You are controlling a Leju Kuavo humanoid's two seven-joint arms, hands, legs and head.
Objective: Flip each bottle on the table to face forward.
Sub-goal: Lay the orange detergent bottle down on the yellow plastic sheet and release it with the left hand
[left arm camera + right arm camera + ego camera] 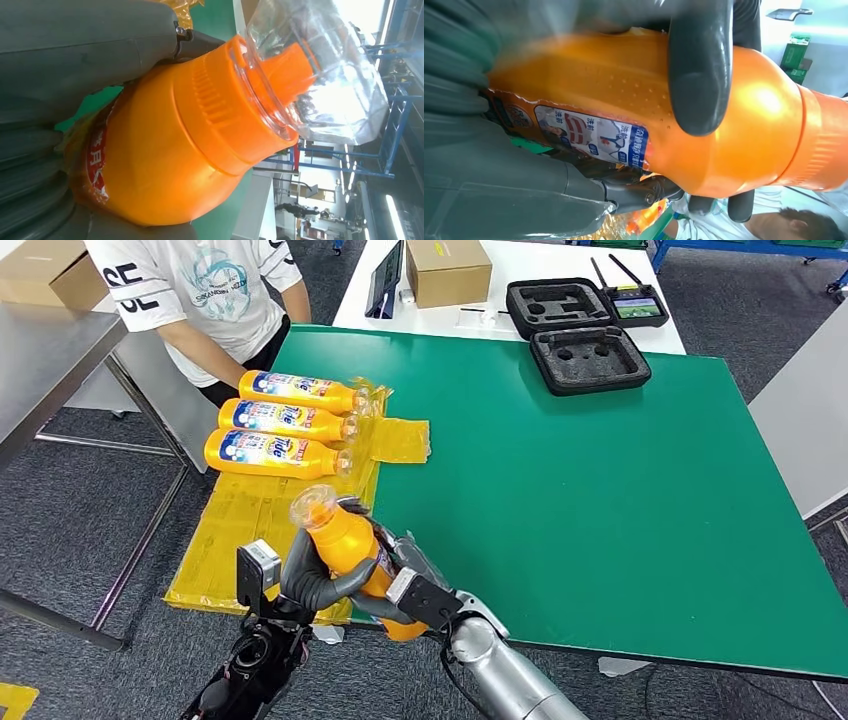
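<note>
Both hands, left hand (pixel 318 580) and right hand (pixel 405 585), are gripping the orange bottle (pixel 350 545) at lower centre; it should be rotated slowly, keeping the label outward, before release.

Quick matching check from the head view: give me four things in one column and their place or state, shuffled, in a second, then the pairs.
1. held bottle
2. three labelled bottles
3. cardboard box
4. foam case

a. black, open, at the green table's far edge
b. lying side by side on yellow sheet
c. on the white table
d. gripped by both left hand and right hand

Pairs: 1-d, 2-b, 3-c, 4-a
</note>
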